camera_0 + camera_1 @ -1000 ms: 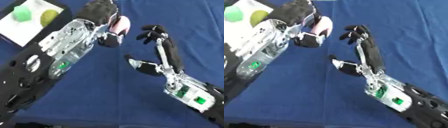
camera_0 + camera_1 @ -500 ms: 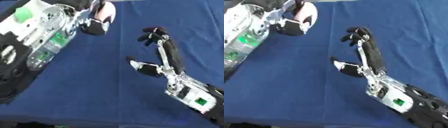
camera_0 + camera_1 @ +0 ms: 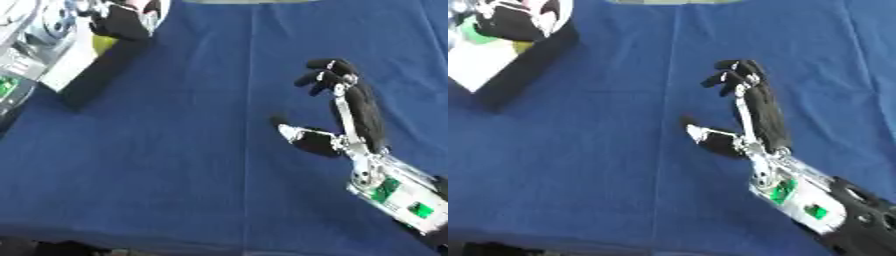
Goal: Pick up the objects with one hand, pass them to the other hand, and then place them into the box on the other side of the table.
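Note:
My left hand (image 3: 511, 21) is at the top left, over the open box (image 3: 531, 70), a white-floored box with a black wall. Its fingers are curled round a pink and white object (image 3: 544, 7), which they mostly hide. In the box lie a green thing (image 3: 476, 36) and a yellow-green thing (image 3: 103, 42), both partly covered by the hand. My right hand (image 3: 354, 112) stands over the right middle of the table, open, fingers curled to the left and thumb stretched to the left, holding nothing.
Blue cloth (image 3: 192, 150) covers the whole table. My left forearm (image 3: 26, 55), silver with green boards, crosses the upper left corner. The table's near edge runs along the bottom of the views.
My left hand has carried the pink and white object up and to the left, from beside the right hand to above the box. The right hand has stayed open where it was.

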Controlling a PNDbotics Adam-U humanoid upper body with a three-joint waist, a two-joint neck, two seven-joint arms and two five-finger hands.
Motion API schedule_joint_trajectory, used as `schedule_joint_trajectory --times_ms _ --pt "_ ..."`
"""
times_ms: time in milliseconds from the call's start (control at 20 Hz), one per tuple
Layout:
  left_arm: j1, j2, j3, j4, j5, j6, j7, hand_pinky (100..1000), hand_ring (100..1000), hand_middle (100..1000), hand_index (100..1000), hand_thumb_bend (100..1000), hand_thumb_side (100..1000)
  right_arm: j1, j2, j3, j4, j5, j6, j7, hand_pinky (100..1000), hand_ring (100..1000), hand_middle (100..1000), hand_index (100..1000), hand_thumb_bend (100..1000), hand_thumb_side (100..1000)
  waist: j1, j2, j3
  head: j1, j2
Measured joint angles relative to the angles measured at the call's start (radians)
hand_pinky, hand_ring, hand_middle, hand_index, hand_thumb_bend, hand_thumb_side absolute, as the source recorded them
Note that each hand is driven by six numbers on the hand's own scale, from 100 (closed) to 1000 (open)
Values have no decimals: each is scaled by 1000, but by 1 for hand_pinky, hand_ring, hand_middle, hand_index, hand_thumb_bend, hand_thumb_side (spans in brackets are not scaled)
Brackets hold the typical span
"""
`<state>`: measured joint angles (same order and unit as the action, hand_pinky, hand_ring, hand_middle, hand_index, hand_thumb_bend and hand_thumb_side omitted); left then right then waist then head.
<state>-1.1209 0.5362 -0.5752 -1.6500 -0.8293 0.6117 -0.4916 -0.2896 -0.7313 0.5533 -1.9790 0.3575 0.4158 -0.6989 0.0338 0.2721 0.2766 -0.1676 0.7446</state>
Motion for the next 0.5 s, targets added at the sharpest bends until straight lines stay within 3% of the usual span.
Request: schedule_joint_trajectory --times_ms 300,500 --pt "38 70 44 0 28 29 21 753 564 380 441 100 280 0 -4 -14 0 5 -2 -2 1000 538 748 612 630 150 -3 1 -7 35 -18" --pt "64 99 64 9 37 45 36 752 565 380 441 100 280 -1 -4 -23 0 8 -4 -4 1000 537 748 610 630 149 -5 6 -13 71 -51"
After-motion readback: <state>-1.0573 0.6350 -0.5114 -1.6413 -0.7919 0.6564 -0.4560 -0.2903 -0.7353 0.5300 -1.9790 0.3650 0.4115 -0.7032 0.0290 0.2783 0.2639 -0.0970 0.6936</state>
